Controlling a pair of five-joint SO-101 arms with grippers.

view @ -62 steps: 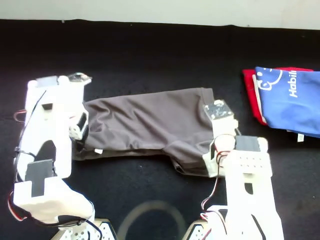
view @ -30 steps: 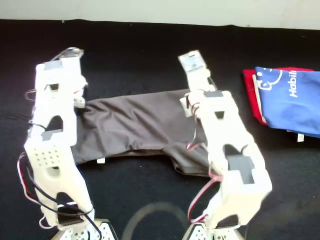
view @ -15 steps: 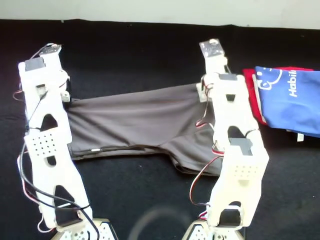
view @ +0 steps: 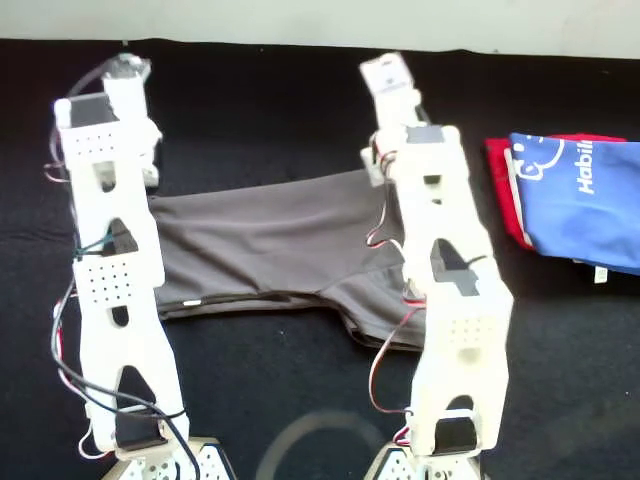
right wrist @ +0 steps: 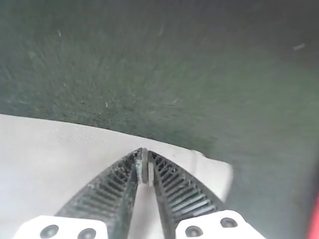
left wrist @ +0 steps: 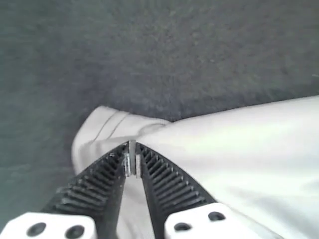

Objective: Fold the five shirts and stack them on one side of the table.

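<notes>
A grey shirt (view: 270,240) lies spread across the middle of the black table, with a rumpled flap at its near right. My left arm (view: 105,200) stretches over the shirt's left end and my right arm (view: 430,220) over its right end. In the left wrist view my left gripper (left wrist: 130,162) is shut on a fold at the corner of the pale-looking shirt (left wrist: 239,144). In the right wrist view my right gripper (right wrist: 144,164) is shut on the shirt's edge (right wrist: 50,154) near its corner.
A folded blue shirt (view: 585,200) lies on a folded red shirt (view: 503,185) at the table's right side. Bare black tabletop (view: 250,90) runs beyond the grey shirt up to the white wall. The arm bases stand at the near edge.
Both arms moved from the shirt's near corners and stretched out to its far edge. In the last half second the left arm shifted right and the right arm shifted left.
</notes>
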